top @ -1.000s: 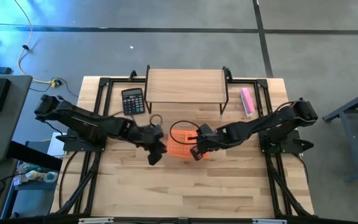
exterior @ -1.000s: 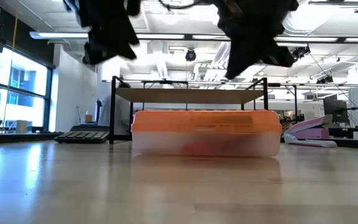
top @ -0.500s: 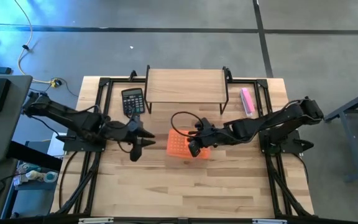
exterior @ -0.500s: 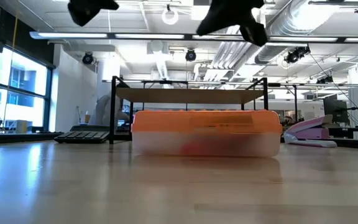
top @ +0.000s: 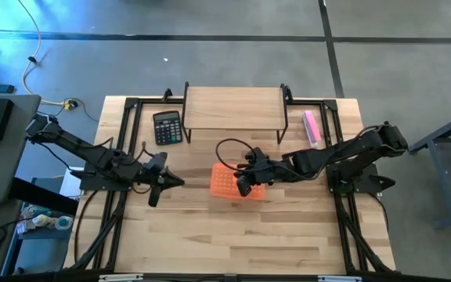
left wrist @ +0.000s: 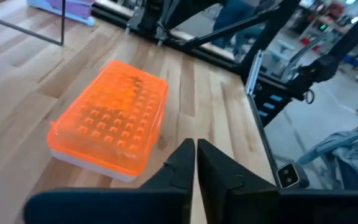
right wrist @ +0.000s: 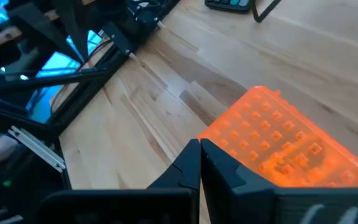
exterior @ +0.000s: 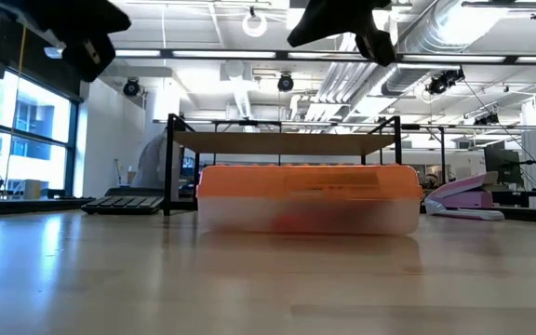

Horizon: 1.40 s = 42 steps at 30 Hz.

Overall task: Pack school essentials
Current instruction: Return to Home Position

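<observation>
An orange-lidded box with a clear lower wall rests flat on the table's middle, lid closed. Something reddish shows dimly through its wall. My left gripper is shut and hangs to the left of the box, well apart from it and above the table. My right gripper is shut and hovers over the box's right part; in the low view it stands high above the lid.
A black calculator lies at the far left, beside a wooden riser shelf on black legs at the far middle. A pink stapler lies at the far right. Bare wood stretches along the near side.
Both grippers have risen from close over the box. My left gripper has drawn back toward the table's left edge. My right gripper has lifted and stayed over the box's right part. The box has kept its place.
</observation>
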### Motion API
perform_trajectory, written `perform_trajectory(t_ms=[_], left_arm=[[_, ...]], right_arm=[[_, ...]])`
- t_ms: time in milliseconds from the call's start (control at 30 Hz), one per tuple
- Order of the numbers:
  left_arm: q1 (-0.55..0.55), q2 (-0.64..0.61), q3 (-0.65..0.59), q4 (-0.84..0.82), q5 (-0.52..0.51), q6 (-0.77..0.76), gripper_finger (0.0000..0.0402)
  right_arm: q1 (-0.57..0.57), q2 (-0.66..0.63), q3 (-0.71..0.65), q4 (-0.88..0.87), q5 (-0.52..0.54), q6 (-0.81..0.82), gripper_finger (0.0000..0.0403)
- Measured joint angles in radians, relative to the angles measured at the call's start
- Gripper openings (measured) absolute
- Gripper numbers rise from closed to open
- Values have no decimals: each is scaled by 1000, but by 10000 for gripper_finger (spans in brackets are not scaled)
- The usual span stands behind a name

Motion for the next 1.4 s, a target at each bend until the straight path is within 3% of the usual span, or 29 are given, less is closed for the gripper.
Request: perform_trajectory(t_ms=[367,667,1100,1400], left_arm=[[1,-221,-246,196,4,80,2],[2,-399,-377,248,-4,99,0],[29,-640,-456,202,1,167,0],[132,-749,-457,116,105,173,0]], right_arm=[[-1,-27,0,0,-13,-113,0],[-28,-206,0,-5,-5,-179,0],[-42,-454,0,-4,22,-242,0],[-42,-632,0,-4,55,-380,0]])
